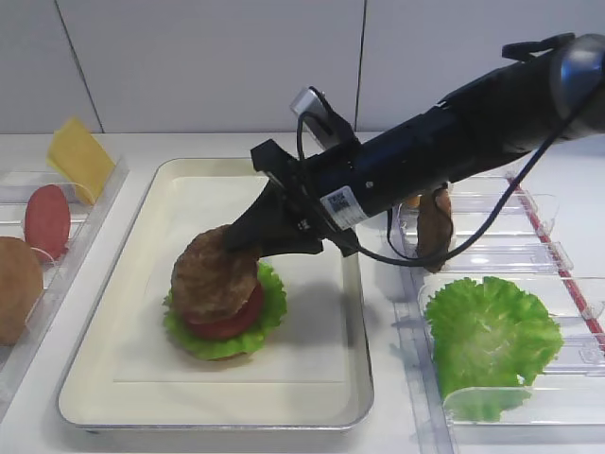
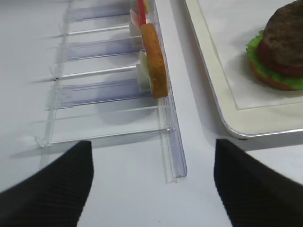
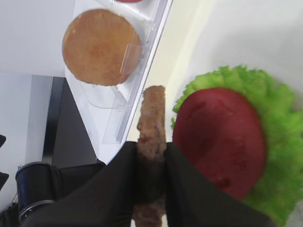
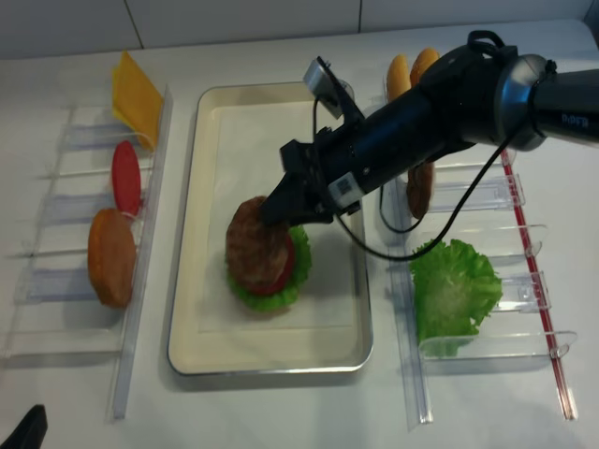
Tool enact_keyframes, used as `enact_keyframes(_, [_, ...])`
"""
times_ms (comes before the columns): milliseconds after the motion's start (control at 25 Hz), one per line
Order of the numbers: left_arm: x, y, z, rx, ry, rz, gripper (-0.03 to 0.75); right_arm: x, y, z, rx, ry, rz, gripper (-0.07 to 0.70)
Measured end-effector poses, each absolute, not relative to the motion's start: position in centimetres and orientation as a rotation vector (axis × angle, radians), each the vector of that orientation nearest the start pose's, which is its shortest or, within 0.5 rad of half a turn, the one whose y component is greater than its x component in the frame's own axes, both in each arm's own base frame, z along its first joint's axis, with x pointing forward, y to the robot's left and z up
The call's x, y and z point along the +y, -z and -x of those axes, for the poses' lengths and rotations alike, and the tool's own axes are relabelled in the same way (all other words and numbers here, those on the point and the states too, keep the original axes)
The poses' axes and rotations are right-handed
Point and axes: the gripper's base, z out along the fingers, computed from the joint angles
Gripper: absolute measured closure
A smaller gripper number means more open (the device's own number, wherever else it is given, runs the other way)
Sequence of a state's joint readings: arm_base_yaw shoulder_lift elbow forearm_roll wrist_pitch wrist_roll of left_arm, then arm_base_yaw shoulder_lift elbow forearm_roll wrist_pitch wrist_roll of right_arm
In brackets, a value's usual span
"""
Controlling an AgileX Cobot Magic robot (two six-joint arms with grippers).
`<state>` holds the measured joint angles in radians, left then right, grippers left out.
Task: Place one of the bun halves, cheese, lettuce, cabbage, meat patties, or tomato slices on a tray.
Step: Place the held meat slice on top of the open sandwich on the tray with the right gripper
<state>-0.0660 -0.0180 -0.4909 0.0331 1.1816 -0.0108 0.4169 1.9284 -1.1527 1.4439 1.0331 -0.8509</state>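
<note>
My right gripper (image 1: 248, 236) is shut on a rough brown meat patty (image 1: 213, 274), pinching its edge between the black fingers (image 3: 187, 189). The patty hangs tilted, its lower side against a stack on the cream tray (image 1: 312, 331). That stack shows a red tomato slice (image 3: 218, 137) on a frilly green lettuce leaf (image 3: 279, 118), with a bun half (image 2: 270, 81) underneath. In the left wrist view my left gripper (image 2: 152, 143) stands open over bare table beside the tray's corner, with nothing between its fingers.
A clear rack on the left holds a cheese slice (image 1: 80, 156), a tomato slice (image 1: 47, 219) and a bun half (image 1: 17, 288). The right rack holds a large lettuce leaf (image 1: 487, 331), another patty (image 1: 435, 227) and bun halves (image 4: 412, 67).
</note>
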Motion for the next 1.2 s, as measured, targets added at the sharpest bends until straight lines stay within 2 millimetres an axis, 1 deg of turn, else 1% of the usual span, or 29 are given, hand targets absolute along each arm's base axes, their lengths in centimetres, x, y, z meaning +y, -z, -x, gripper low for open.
enact_keyframes(80, [0.4, -26.5, 1.2, 2.155, 0.004, -0.055, 0.202, 21.8, -19.5, -31.1, 2.502, -1.64, 0.405, 0.475])
enact_keyframes(240, [0.4, -26.5, 1.2, 2.155, 0.004, -0.055, 0.202, 21.8, -19.6, -30.9, 2.499, -1.677, 0.426, 0.475])
enact_keyframes(600, [0.4, -26.5, 1.2, 2.155, 0.004, -0.055, 0.202, 21.9, -18.6, -31.0, 2.528, -1.69, 0.413, 0.475])
enact_keyframes(1200, [0.4, -26.5, 1.2, 2.155, 0.004, -0.055, 0.202, 21.8, -18.7, -31.1, 2.521, -1.703, 0.397, 0.475])
